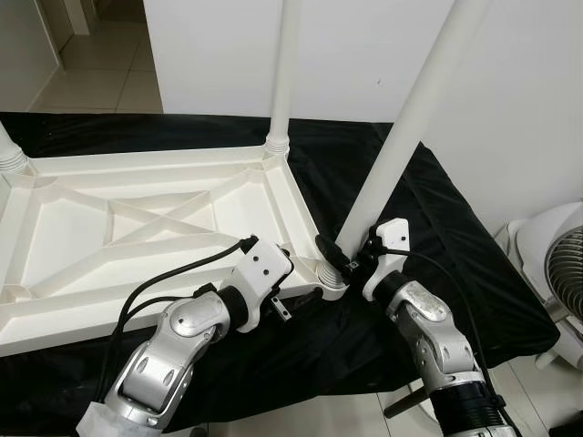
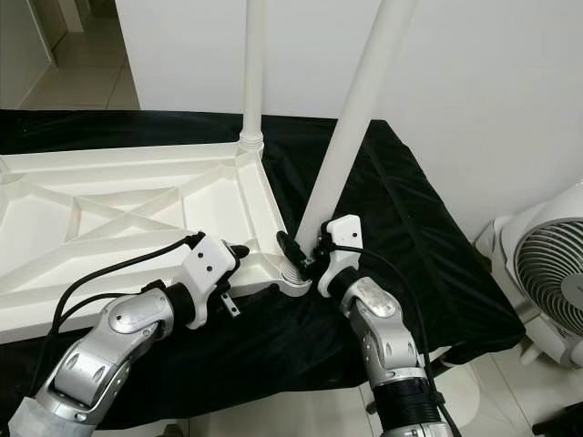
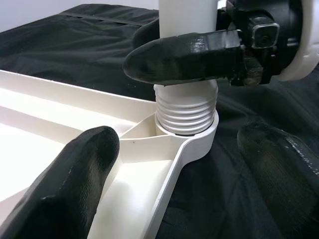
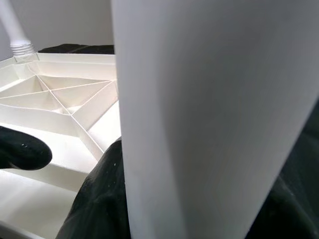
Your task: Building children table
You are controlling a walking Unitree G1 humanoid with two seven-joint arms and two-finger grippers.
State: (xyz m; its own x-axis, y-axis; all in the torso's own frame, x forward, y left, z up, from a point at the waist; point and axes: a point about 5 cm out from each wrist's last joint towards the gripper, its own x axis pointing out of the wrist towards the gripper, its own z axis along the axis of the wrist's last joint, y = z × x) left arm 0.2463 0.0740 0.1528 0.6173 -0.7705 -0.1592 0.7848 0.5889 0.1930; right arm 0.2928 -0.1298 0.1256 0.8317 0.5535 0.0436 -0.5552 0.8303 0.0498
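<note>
The right gripper [image 1: 342, 257] is clenched on the leg [image 1: 407, 132] just above its threaded foot, which sits in the corner socket of the upturned tabletop [image 1: 137, 228]; the leg leans off upright; the left gripper [image 3: 174, 164], released, straddles that corner.

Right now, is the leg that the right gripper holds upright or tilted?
Tilted. The leg leans toward the robot's right from its socket, while the far leg stands straight. The right gripper grips it just above the threads.
</note>
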